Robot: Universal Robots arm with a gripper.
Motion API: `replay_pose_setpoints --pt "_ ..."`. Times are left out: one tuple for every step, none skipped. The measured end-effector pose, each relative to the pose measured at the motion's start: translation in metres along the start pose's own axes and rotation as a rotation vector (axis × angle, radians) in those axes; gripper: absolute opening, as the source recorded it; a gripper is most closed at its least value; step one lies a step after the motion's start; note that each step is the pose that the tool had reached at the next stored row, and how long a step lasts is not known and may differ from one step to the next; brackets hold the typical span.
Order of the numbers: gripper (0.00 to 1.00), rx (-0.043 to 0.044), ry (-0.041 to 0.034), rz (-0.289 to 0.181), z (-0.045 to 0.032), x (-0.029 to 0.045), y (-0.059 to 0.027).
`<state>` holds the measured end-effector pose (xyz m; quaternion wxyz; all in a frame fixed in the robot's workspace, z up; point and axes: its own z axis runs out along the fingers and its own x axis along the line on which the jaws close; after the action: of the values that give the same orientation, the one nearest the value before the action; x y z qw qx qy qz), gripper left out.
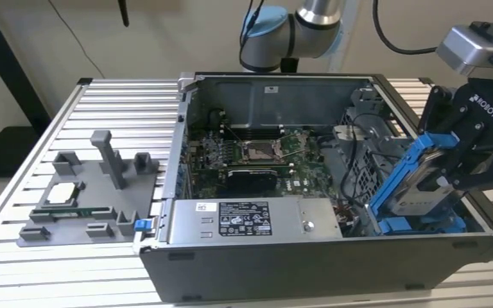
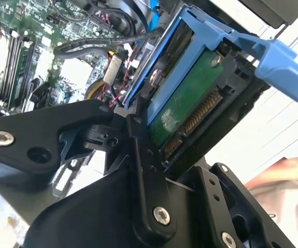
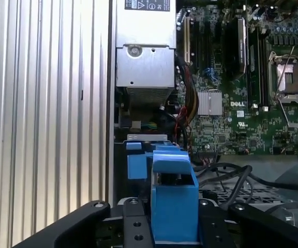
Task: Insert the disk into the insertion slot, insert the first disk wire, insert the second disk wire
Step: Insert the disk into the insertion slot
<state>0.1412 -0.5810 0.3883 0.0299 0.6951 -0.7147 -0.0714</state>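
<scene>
Currently the flat silver-grey hard drive (image 1: pixel 421 190), clipped in a bright blue plastic frame, is clamped at a tilt by the black gripper (image 1: pixel 452 172), just above the grey sheet-metal drive cage (image 1: pixel 405 226) with blue rails. Whether its lower edge touches those rails cannot be made out. In the second wrist view only its green circuit-board underside (image 2: pixel 190 101) is seen.

Open case (image 1: pixel 315 269) stands on the bench (image 1: pixel 110 102), toward the exterior view's right. A fixture (image 1: pixel 92 192) lies on the bench just beside the case, on the exterior view's left.

Inside the case:
- The motherboard (image 1: pixel 229 154) lies flat on the bottom, toward the rear.
- The power supply (image 1: pixel 246 221) runs along the near wall, before the motherboard.
- The slot (image 1: pixel 405 226) sits in the near corner at the exterior view's right, beside the power supply.

Disk (image 1: pixel 418 186), in the gripper (image 1: pixel 452 170), stands tilted over the slot, lower end inside the case.
</scene>
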Motion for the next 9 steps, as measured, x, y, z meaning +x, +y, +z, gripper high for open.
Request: replay_pose_setpoints --pt "0.00 0.0000 -0.0016 0.002 0.0022 -0.0012 -0.0004" --pt "0.00 0.0001 -0.0012 0.004 0.0040 -0.0022 -0.0006" --pt "0.00 0.0002 -0.0011 0.006 0.0057 -0.0030 -0.0007" --pt "0.00 0.0003 -0.0017 0.008 0.0075 -0.0032 -0.0010" --pt "0.00 0.0004 -0.0023 0.009 0.0091 -0.0031 -0.0012" --pt "0.00 0.0004 -0.0021 0.009 0.0100 -0.0031 -0.0014" --pt "0.00 0.0004 -0.0016 0.010 0.0109 -0.0031 -0.0015" --pt "0.00 0.0006 -0.0008 0.011 0.0116 -0.0031 -0.0016" --pt "0.00 0.0005 -0.0014 0.012 0.0121 -0.0031 -0.0017"
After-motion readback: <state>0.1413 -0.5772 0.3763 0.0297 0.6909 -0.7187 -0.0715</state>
